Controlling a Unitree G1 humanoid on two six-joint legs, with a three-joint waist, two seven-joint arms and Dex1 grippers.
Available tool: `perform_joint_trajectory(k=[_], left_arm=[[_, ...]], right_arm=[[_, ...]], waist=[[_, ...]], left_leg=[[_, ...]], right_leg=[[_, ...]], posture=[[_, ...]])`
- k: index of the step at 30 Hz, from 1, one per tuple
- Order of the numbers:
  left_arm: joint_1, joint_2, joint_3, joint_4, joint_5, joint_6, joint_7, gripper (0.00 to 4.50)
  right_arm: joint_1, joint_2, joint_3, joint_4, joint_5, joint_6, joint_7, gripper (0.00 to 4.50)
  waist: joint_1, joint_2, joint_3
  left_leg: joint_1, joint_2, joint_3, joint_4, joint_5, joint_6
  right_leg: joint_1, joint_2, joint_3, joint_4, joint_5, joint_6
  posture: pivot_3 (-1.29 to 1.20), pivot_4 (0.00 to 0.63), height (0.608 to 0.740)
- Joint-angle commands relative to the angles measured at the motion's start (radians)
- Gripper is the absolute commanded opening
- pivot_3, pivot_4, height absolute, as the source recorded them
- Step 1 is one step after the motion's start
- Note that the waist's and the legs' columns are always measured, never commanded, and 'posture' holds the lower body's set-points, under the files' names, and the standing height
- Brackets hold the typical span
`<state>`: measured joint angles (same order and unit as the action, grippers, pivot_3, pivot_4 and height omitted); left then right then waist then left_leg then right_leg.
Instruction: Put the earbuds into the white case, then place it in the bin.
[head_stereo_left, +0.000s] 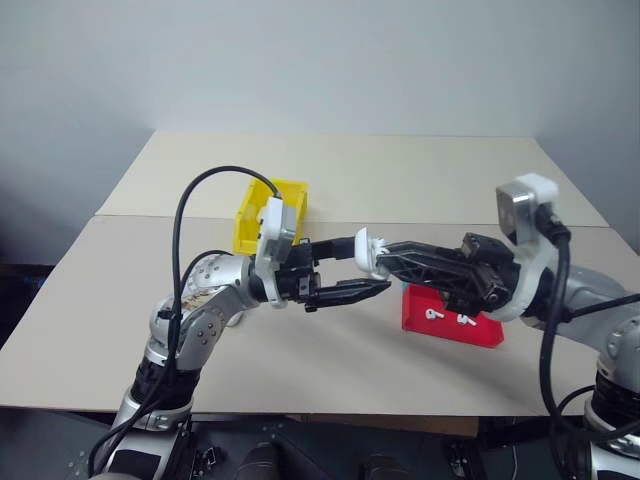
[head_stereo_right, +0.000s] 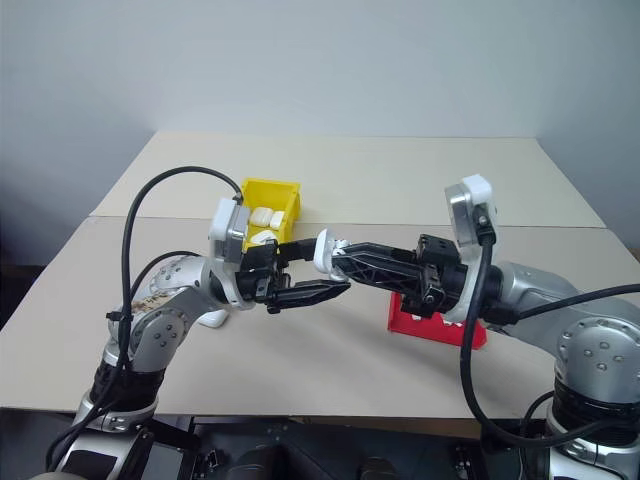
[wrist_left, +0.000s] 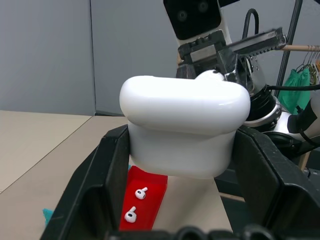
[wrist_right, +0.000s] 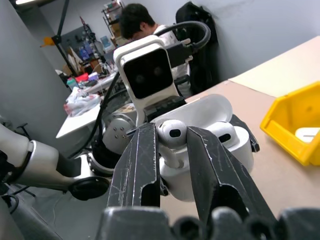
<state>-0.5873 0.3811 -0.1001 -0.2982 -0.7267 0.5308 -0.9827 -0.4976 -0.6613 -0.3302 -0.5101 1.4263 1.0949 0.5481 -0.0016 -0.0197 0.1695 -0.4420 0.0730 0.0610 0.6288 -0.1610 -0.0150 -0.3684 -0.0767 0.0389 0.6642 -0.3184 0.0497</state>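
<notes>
The left hand (wrist_left: 180, 220) is gripping the open white case (wrist_left: 185, 132) above the table (head_stereo_left: 330, 350). The right hand (wrist_right: 172, 145), facing it, is pinching one earbud (wrist_right: 172, 132) just over the case's open well. If the earbud's stem is misaligned, it could jam at the rim or slip free and drop. Two more earbuds (wrist_left: 136, 204) are lying on the red tray (wrist_left: 150, 192) below; the yellow bin (head_stereo_right: 268, 205) is waiting behind the left hand.
</notes>
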Motion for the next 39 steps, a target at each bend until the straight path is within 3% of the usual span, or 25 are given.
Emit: perform_joint_trajectory(k=[1,7,14,27,31,36,39], left_arm=[[-0.014,-0.009,0.011,-0.038,-0.016,-0.01,0.001,2.78],[-0.017,-0.01,0.011,-0.029,-0.014,-0.015,-0.002,2.78],[-0.024,-0.012,0.01,-0.019,-0.008,-0.022,-0.006,2.78],[-0.009,-0.022,0.007,-0.004,0.01,-0.022,-0.008,2.78],[-0.008,-0.022,-0.008,0.034,0.041,-0.037,-0.021,2.78],[-0.015,-0.042,-0.038,0.091,0.086,-0.073,-0.036,2.78],[-0.025,-0.065,-0.063,0.127,0.123,-0.106,-0.042,2.78]], right_arm=[[0.005,-0.032,0.008,-0.02,-0.015,-0.049,0.021,0.62],[0.028,-0.067,0.036,-0.039,-0.058,-0.088,0.079,0.62],[0.04,-0.112,0.06,-0.046,-0.094,-0.122,0.125,2.96],[0.068,-0.242,-0.038,-0.021,-0.076,-0.139,0.205,2.96],[0.031,-0.291,-0.058,0.009,-0.104,-0.16,0.242,1.68],[-0.136,-0.319,0.056,0.042,-0.216,-0.171,0.238,0.03],[-0.271,-0.305,0.161,0.054,-0.269,-0.136,0.223,0.03]], waist=[[0.0,0.0,0.0],[0.0,0.0,0.0],[0.001,0.0,0.0],[0.002,-0.001,0.0],[0.001,-0.001,0.0],[-0.006,0.0,0.0],[-0.009,0.0,0.0]], left_leg=[[0.0,0.0,0.0,0.0,0.0,0.0],[0.0,0.0,0.0,0.0,0.0,0.0],[0.0,0.0,0.0,0.0,0.0,0.0],[0.0,0.0,0.0,0.0,0.0,0.0],[0.0,0.0,0.0,0.0,0.0,0.0],[0.0,0.0,0.0,0.0,0.0,0.0],[-0.001,0.0,0.0,0.0,0.0,0.0]], right_leg=[[0.0,0.0,0.0,0.0,0.0,0.0],[0.0,0.0,0.0,0.0,0.0,0.0],[0.0,0.0,0.0,0.0,0.0,0.0],[0.0,0.0,0.0,-0.001,0.0,0.0],[0.0,0.0,0.0,-0.001,0.0,0.0],[0.0,0.0,0.0,0.0,0.0,0.0],[-0.001,0.0,0.001,-0.001,0.0,0.0]], posture=[[0.0,0.15,0.74],[0.0,0.15,0.74],[0.0,0.15,0.74],[0.0,0.15,0.74],[0.0,0.15,0.74],[0.0,0.15,0.74],[0.0,0.15,0.74]])
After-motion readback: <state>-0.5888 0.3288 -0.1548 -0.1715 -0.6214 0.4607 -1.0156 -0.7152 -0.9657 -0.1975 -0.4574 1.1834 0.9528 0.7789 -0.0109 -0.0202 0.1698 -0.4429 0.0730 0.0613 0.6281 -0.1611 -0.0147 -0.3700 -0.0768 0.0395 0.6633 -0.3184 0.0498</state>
